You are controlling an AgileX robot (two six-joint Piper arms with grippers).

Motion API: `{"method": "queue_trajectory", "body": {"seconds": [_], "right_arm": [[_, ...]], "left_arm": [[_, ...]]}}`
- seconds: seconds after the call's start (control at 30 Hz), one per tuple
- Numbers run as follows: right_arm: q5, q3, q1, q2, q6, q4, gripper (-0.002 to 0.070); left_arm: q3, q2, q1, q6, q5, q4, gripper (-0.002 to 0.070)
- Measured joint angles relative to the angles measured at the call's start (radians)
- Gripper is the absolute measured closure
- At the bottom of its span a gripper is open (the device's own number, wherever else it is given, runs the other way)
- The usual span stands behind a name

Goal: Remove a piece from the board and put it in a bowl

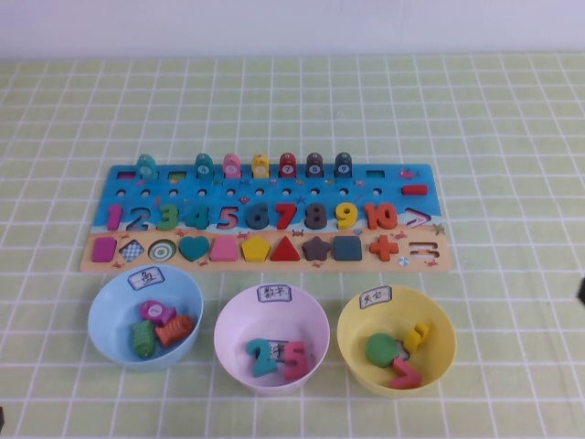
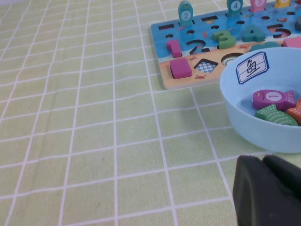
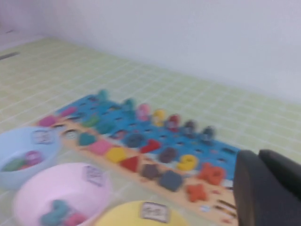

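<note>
Three bowls stand in a row on the worktop [image 1: 512,119], just in front of the board [image 1: 265,219]: the blue bowl [image 1: 105,311] at the left, a pink bowl [image 1: 271,306] in the middle, a yellow bowl [image 1: 439,329] at the right, each with a small white label at its far rim. The blue bowl holds three fish pieces: the orange fish [image 1: 176,330], a pink fish [image 1: 157,313] and a green fish [image 1: 143,338], lying close together. Seven more fish stand upright in slots along the board's far edge. Below them runs a row of coloured numbers, with the 2 an empty hollow, then a tan strip of shapes.

The board lies square across the middle, its near edge close to the bowls' rims but apart from them. Wide open room lies to both sides of the board and beyond it; small gaps part the bowls.

The left pincer [image 2: 268,190] shows only as a dark mass in its wrist view, low and just beside the blue bowl; it is clenched. The right pincer [image 3: 268,188] is likewise a dark mass, raised near the board's right end, also clenched.

The worktop is a pale green cloth with a white grid, meeting a plain white wall.
</note>
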Motion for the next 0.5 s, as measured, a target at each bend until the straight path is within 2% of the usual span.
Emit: {"method": "queue_trajectory", "body": {"seconds": [0.33,0.5], "right_arm": [[-0.028,0.134,-0.340,-0.201,0.000,0.008,0.0694],[-0.020,0.218,-0.469,-0.340,0.000,0.027,0.0694]], "left_arm": [[0.000,0.000,0.000,0.000,0.000,0.000,0.0680],[0.000,0.000,0.000,0.000,0.000,0.000,0.0680]]}}
